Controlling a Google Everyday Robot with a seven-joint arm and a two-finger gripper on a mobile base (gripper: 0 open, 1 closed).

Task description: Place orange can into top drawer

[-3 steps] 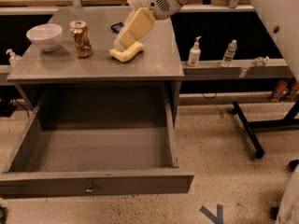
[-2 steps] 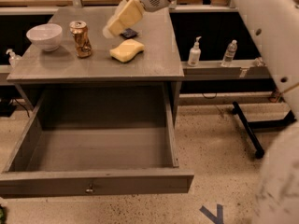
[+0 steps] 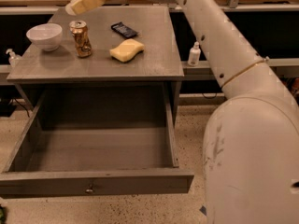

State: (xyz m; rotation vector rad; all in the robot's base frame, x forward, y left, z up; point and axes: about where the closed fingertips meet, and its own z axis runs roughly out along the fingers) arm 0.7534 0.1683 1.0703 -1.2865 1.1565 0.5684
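Note:
The orange can (image 3: 81, 39) stands upright on the grey tabletop (image 3: 154, 64), between the white bowl and the yellow sponge. The top drawer (image 3: 93, 183) is pulled wide open below the tabletop, empty, with a small metal knob (image 3: 89, 188) on its front panel. My gripper (image 3: 84, 2) hangs above the back left of the tabletop, just above and slightly behind the can, not touching it. My white arm (image 3: 219, 45) reaches in from the right.
A white bowl (image 3: 44, 35) sits left of the can. A yellow sponge (image 3: 126, 50) and a dark packet (image 3: 124, 30) lie to its right. A small white bottle (image 3: 194, 54) stands on a ledge right of the table. My arm's bulk fills the right foreground.
My gripper has moved left from over the sponge to above the can. The arm has shifted and is now large in the right foreground.

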